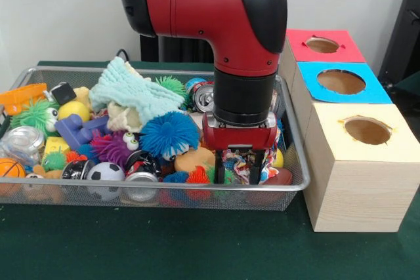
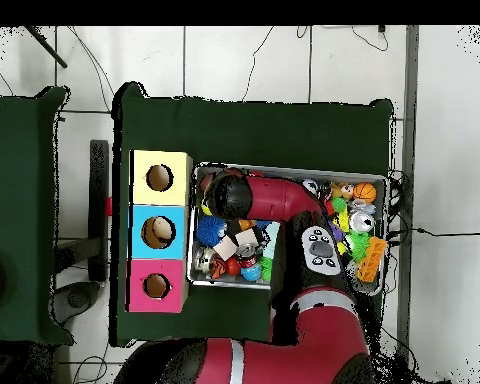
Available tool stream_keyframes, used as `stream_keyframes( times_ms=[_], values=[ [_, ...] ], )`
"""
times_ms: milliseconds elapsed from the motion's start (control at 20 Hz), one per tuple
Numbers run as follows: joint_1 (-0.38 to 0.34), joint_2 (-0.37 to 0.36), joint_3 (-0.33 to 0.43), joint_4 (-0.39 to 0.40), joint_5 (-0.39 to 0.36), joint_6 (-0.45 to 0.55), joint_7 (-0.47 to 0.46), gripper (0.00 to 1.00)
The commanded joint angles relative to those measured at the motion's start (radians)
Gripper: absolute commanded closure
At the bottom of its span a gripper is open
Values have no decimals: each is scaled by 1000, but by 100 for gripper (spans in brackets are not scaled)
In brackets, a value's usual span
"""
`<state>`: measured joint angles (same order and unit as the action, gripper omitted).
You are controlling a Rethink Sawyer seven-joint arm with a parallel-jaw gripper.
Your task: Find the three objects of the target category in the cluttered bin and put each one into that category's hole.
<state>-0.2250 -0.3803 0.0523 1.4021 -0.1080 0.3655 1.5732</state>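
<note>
My gripper (image 1: pixel 237 170) is down inside the right end of the wire mesh bin (image 1: pixel 164 187). Its two black fingers (image 1: pixel 220 170) stand apart, one on each side of a multicoloured rope toy (image 1: pixel 239 162), so it looks open. In the overhead view the red arm (image 2: pixel 274 200) covers the gripper and this end of the bin (image 2: pixel 284 167). Beside the bin stand three boxes with round holes: red (image 1: pixel 321 45), blue (image 1: pixel 341 82) and yellow (image 1: pixel 367 130), the yellow one nearest the gripper.
The bin is heaped with toys: a blue spiky ball (image 1: pixel 169 134), a pale green towel (image 1: pixel 134 90), a soda can (image 1: pixel 205 98), a small soccer ball (image 1: pixel 105 174), a purple fuzzy toy with eyes (image 1: pixel 113 147) and an orange piece (image 1: pixel 23 96) at the left end.
</note>
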Motion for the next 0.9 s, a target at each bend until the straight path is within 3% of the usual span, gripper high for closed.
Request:
stream_keyframes(
  times_ms=[50,500,900],
  values=[
    [12,75,78,-4,11,-55,140,0],
    [57,95,16,-69,3,-11,146,0],
    [66,103,6,-31,18,-34,172,0]
  ],
)
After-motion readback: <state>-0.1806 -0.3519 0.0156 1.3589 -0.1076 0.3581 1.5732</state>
